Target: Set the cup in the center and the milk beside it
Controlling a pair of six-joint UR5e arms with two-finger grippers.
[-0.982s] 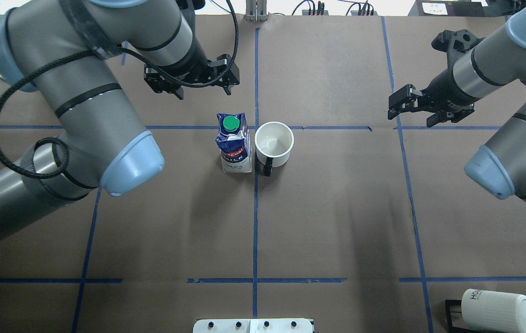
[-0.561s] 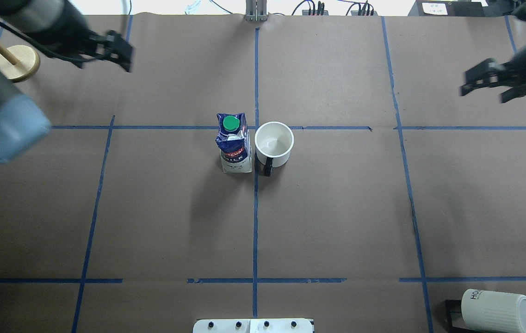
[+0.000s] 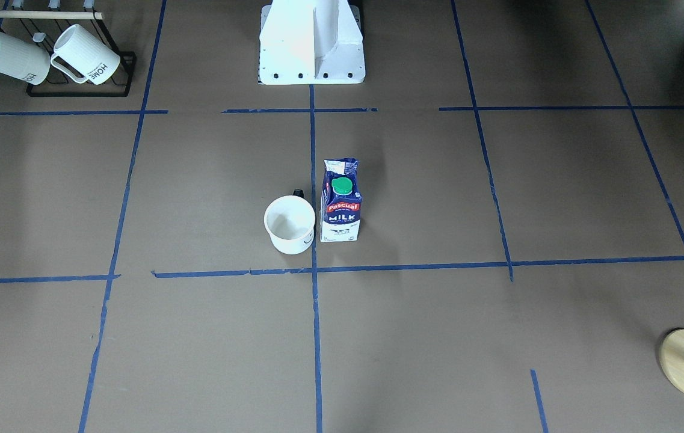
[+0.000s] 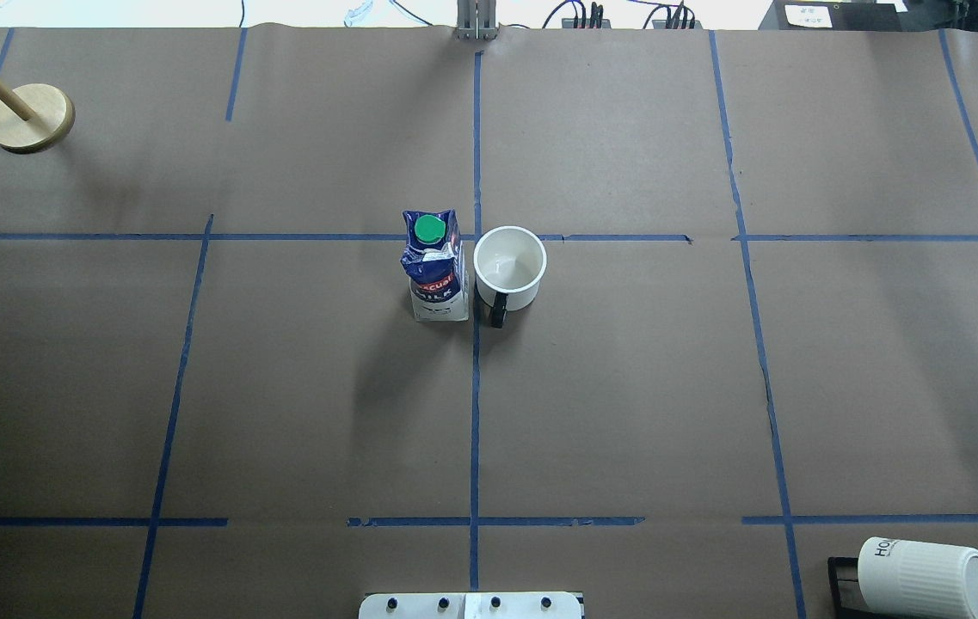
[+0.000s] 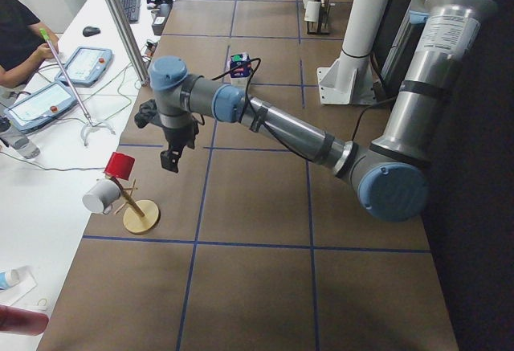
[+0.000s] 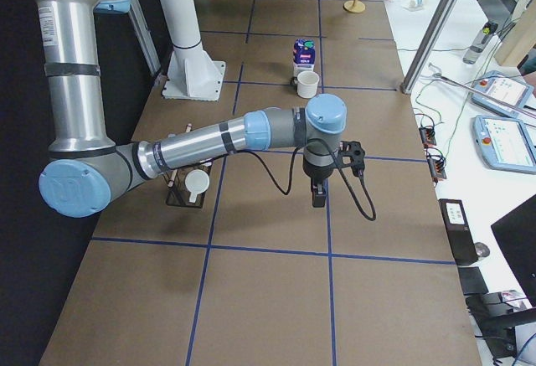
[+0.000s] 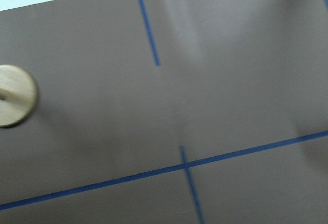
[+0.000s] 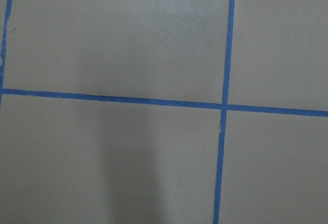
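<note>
Calling it done: cup (image 3: pixel 289 225) and milk (image 3: pixel 340 210) stand together by the center (image 3: pixel 314 269).
Front view: glossy white ceramic beside creased, boxy cardboard with a round green cap (image 3: pixel 342 186). Overhead: both sit just off that tape crossing. Side views: left gripper (image 5: pixel 170 158) and right gripper (image 6: pixel 318 192) hang well apart from them; both are spread open.

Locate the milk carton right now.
In the overhead view the milk stands upright mid-table, close beside the cup on its left, just robot-side of the centre tape crossing.
</note>
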